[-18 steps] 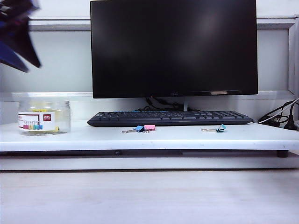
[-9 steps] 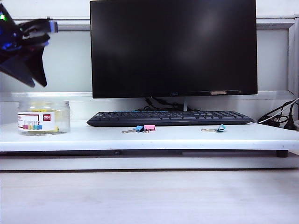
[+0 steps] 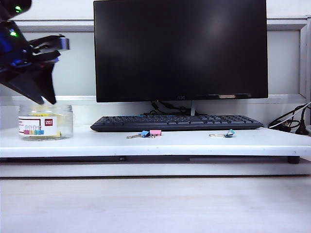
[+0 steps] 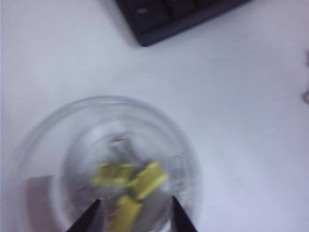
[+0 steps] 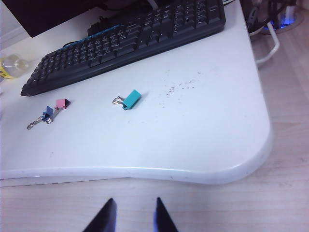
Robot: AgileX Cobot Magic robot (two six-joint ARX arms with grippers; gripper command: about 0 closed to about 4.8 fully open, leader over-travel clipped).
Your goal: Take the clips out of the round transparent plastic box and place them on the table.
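Note:
The round transparent plastic box (image 3: 45,122) stands on the left end of the white table (image 3: 170,143), its lid off. Several pale-yellow clips (image 4: 133,179) lie in a heap on its bottom, blurred in the left wrist view. My left gripper (image 4: 135,200) hangs open just above the box's (image 4: 53,145) mouth, fingers pointing down and holding nothing; in the exterior view this left gripper (image 3: 43,99) reaches down to the rim. My right gripper (image 5: 135,200) is open and empty, off the front edge of the table (image 5: 193,135) over a wooden surface.
A black keyboard (image 3: 177,122) and a large monitor (image 3: 180,48) fill the back of the desk. A blue and a pink clip (image 3: 148,133) lie in front of the keyboard, a teal clip (image 3: 228,133) further right. Cables (image 3: 291,124) sit at the far right.
My left gripper has come down and to the right, from high at the upper left to just over the box. The right gripper, box and loose clips have stayed put.

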